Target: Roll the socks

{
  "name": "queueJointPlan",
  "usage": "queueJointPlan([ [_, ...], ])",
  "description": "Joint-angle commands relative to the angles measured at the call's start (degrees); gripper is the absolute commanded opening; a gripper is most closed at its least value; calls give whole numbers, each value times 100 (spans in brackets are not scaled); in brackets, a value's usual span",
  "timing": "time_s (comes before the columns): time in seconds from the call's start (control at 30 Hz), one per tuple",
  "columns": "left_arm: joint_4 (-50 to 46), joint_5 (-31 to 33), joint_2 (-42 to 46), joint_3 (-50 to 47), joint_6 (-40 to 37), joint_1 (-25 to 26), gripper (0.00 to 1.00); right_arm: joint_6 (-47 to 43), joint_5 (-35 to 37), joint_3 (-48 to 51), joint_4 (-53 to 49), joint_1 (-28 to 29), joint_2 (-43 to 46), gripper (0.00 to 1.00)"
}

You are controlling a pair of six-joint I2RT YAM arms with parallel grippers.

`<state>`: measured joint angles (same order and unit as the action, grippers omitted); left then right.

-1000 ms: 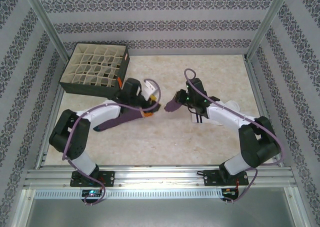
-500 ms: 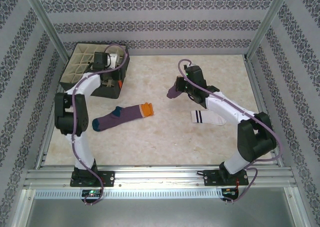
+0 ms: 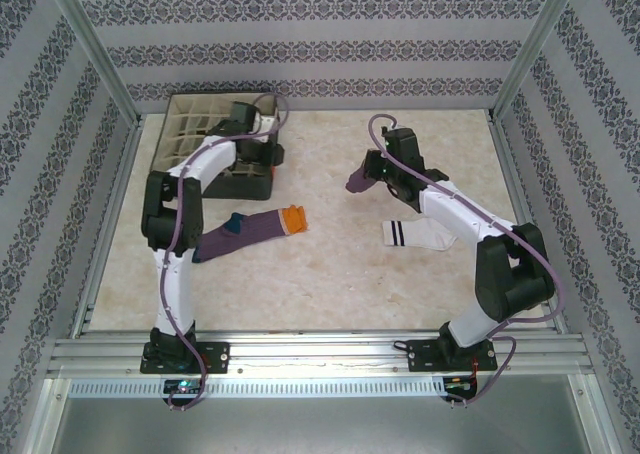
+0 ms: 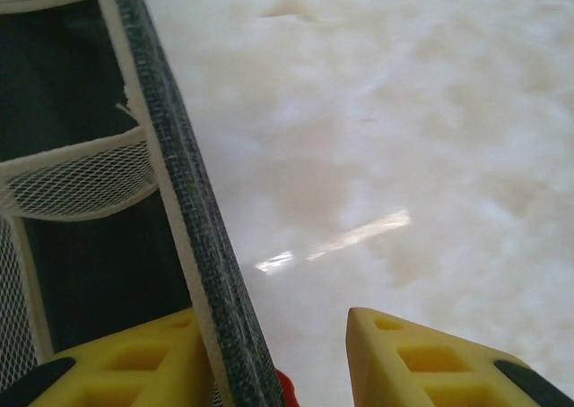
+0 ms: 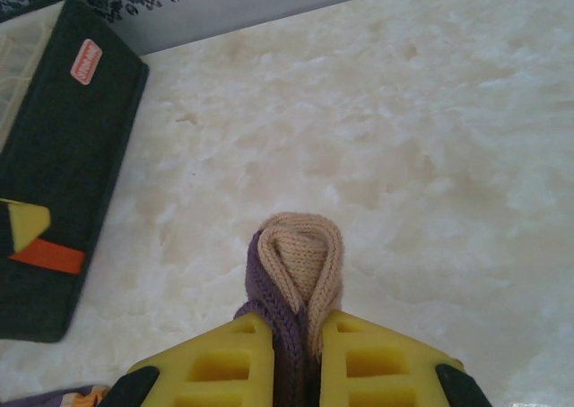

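1. Box [image 3: 200,124], dark, with beige grid dividers. Stands at the far left of the table [image 3: 330,284]. The left end effector [image 4: 269,335] straddles its right wall, one finger inside and one outside with a gap showing. It is open and grips nothing. Likely purpose: shifting the box, not sock work.
2. Flat purple sock [image 3: 255,229], orange cuff. Lies loose on the table left of centre, well apart from both end effectors, unrolled.
3. Held purple sock [image 5: 291,264], tan toe. Folded and pinched in the closed right end effector [image 5: 296,322], apparently clear of the table. Probably meant for the box.
4. White sock [image 3: 425,236], black cuff stripes. Lies flat beneath the right arm, unrolled.
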<state>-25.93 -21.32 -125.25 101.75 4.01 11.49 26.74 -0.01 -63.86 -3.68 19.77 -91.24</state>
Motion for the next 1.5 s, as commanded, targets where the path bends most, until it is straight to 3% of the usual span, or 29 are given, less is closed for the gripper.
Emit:
queueJointPlan([
  [0.0,-12,-341,-265,293,637,384,41,-55,-165,134,145,-107,5,4],
  [0.2,399,-421,-389,466,1049,847,41,-71,-201,307,144,-256,216,4],
  [0.3,707,-708,-736,1065,1343,1476,39,-156,-157,488,52,-428,560,4],
  [0.43,705,-766,-996,1697,1322,1816,42,-200,-105,583,-51,-605,799,4],
  [0.63,131,-718,-1212,2538,964,1886,48,-217,-113,523,-134,-703,967,4],
  [0.87,-414,-588,-771,2609,232,1778,57,-326,-59,232,-260,-662,851,4],
  [1.17,-279,-335,225,1296,-116,1425,55,-1311,559,-525,-345,-206,379,4],
  [1.47,392,-337,903,-323,-37,1204,51,-2794,992,-1766,-454,159,-1045,4],
])
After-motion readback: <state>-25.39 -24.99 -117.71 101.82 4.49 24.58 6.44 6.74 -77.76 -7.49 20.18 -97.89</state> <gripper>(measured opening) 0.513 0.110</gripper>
